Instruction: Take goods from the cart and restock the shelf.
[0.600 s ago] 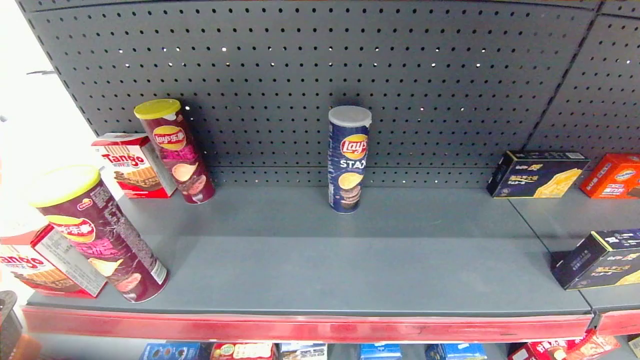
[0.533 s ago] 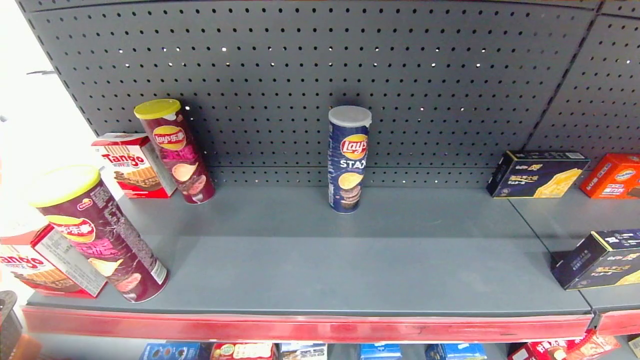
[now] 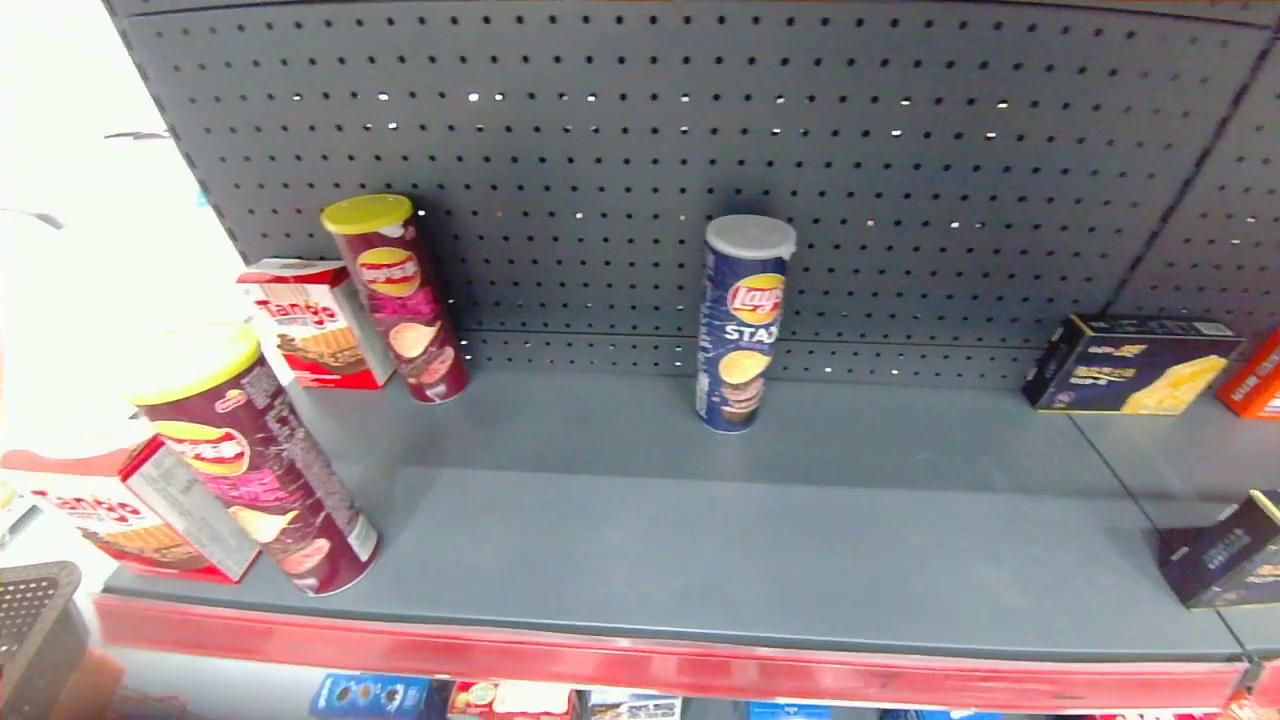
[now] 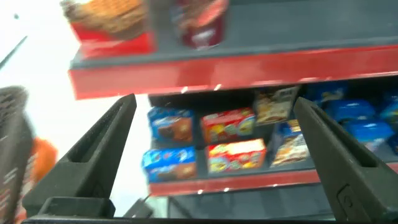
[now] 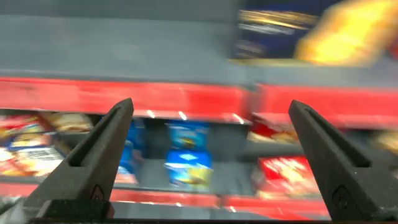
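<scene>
In the head view the shelf [image 3: 700,540] carries a blue can [image 3: 742,325] upright at the back; the cart basket [image 3: 35,625] is low on my left. In the left wrist view my left hand [image 4: 214,104] is wide open and holds nothing. In the right wrist view my right hand [image 5: 210,107] is open too, also holding nothing.

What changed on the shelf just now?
Both hands moved, and so did the head camera, swinging toward the robot's left, so the whole scene slid right in the picture. The blue can, rear maroon can and front maroon can kept their places on the shelf. Nothing was grasped or released; left end effector and right end effector are open.
</scene>
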